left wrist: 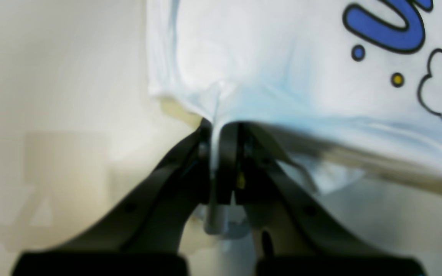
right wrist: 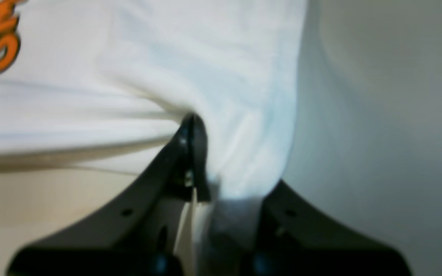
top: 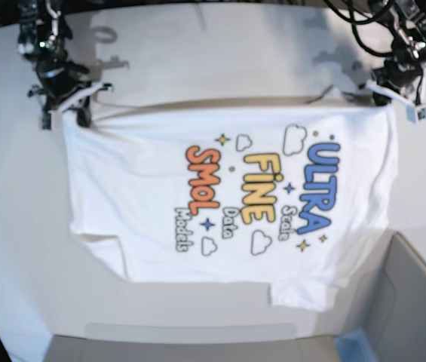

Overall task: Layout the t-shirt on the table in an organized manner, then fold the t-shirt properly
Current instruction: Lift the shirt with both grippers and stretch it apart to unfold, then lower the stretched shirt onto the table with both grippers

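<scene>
Both the left gripper (top: 393,94) and right gripper (top: 63,102) pinch the t-shirt's (top: 228,196) side edge, print outward, spread mid-frame over the table (top: 16,188) (thin pinches); uneven lowering could wrinkle it.

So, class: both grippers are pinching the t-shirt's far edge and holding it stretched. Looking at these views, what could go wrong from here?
1. The left gripper and right gripper each pinch only a thin bunch of the t-shirt; a pull could slip it free.
2. The near sleeve and hem corner look crumpled and tucked, so creases may get folded in.
3. The grey box sits close to the shirt's near corner; cloth might snag or drape over it.
</scene>
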Robot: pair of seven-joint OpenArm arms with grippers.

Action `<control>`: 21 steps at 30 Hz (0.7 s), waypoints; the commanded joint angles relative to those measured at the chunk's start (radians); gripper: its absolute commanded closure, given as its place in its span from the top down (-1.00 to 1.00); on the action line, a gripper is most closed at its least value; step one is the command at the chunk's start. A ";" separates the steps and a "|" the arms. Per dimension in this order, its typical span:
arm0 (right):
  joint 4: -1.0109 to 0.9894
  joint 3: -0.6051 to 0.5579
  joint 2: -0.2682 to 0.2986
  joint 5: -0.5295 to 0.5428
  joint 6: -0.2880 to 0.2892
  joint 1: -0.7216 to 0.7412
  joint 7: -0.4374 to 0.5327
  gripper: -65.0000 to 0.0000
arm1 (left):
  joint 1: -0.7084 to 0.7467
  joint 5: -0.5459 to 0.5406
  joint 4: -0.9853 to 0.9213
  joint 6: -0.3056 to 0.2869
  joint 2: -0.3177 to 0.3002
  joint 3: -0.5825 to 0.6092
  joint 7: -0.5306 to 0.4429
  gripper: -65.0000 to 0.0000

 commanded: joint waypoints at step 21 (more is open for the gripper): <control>0.017 0.161 -0.089 -0.010 0.175 -0.001 0.022 -1.00 | 0.090 0.009 0.022 0.007 -0.032 -0.041 -0.017 -1.00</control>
